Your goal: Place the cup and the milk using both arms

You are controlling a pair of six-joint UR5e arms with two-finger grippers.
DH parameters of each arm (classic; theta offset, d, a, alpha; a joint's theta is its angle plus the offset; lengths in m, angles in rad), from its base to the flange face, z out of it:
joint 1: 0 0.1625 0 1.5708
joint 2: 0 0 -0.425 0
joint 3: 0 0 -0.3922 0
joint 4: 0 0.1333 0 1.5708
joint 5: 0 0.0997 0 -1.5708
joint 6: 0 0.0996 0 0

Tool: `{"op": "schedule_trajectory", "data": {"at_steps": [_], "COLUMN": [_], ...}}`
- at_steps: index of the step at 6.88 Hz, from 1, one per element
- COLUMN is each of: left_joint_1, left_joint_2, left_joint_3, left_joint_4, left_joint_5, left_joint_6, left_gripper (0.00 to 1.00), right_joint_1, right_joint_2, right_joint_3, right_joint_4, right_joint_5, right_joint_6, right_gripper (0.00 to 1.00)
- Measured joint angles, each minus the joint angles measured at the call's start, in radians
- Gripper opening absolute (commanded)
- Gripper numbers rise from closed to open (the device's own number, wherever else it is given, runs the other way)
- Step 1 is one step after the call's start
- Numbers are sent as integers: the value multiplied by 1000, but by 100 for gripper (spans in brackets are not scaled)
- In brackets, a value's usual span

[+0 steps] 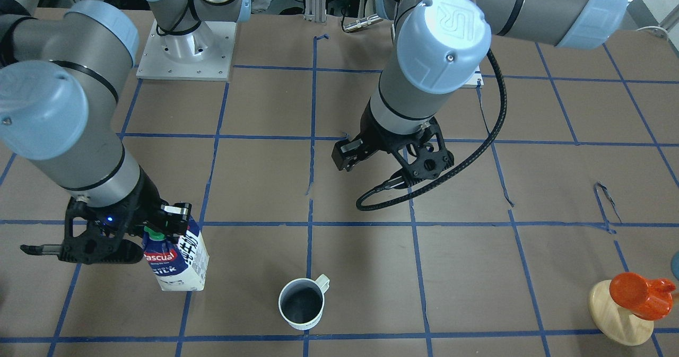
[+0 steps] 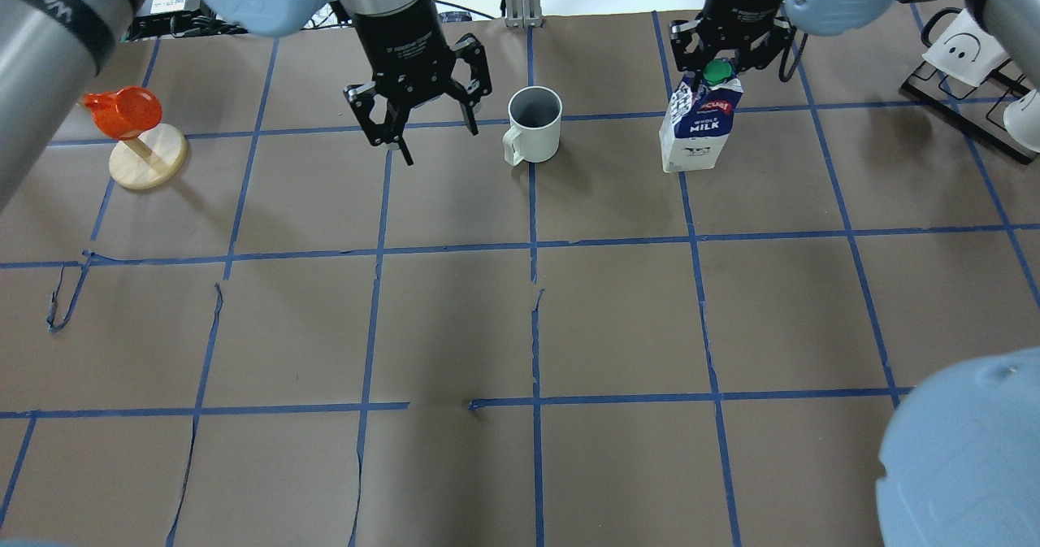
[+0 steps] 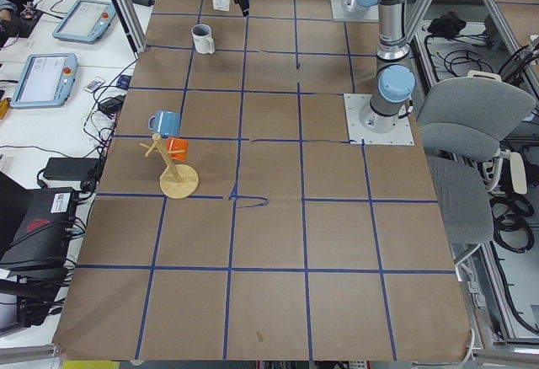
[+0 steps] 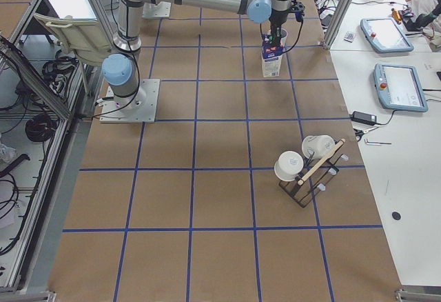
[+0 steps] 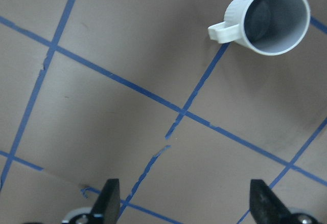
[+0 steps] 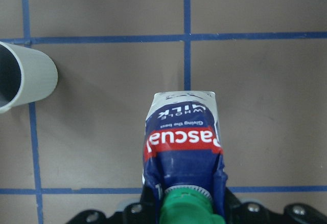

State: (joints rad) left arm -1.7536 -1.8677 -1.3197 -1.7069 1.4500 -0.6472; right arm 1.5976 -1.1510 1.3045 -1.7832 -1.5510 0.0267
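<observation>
Cup: the cup is a small white mug. It is dark grey inside and has a loop handle. It stands upright with its mouth up.
Where the cup is: near the left gripper, off to the side that faces the right gripper. They do not touch. The handle is on the side nearer the left gripper.
Milk: the milk is a tall blue and white carton. It has a green round cap, a red label and the words "WHOLE MILK".
Where the milk is: right under the right gripper, with its bottom off the table.
Left gripper: its fingers are spread wide with nothing between them, up above the table.
Right gripper: its fingers squeeze the top of the milk, by the green cap.
</observation>
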Motion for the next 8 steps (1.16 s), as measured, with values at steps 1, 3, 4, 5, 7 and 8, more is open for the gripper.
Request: {"op": "schedule_trajectory", "data": {"at_steps": [1, 3, 4, 5, 7, 8], "left_joint_1": [23, 59, 73, 97, 135, 144], "left_joint_2": [76, 210, 255, 278, 287, 286], "left_joint_3": [-101, -262, -308, -325, -319, -312], "left_joint_4": [26, 101, 117, 123, 127, 127], "left_joint_5": [14, 22, 23, 26, 97, 119], "left_joint_6": [59, 233, 349, 472, 637, 687], "left_gripper": [84, 100, 100, 100, 100, 100], "right_joint_1": [34, 72, 78, 82, 89, 93], "right_joint_2": [50, 127, 151, 170, 192, 201], "right_joint_3": [-62, -156, -181, -198, -211, -212], "right_joint_4": [-2, -5, -8, -10, -11, -12], "right_joint_5": [2, 18, 40, 59, 72, 74], "right_joint_6": [13, 45, 71, 99, 119, 133], "right_gripper": [43, 44, 44, 44, 44, 44]}}
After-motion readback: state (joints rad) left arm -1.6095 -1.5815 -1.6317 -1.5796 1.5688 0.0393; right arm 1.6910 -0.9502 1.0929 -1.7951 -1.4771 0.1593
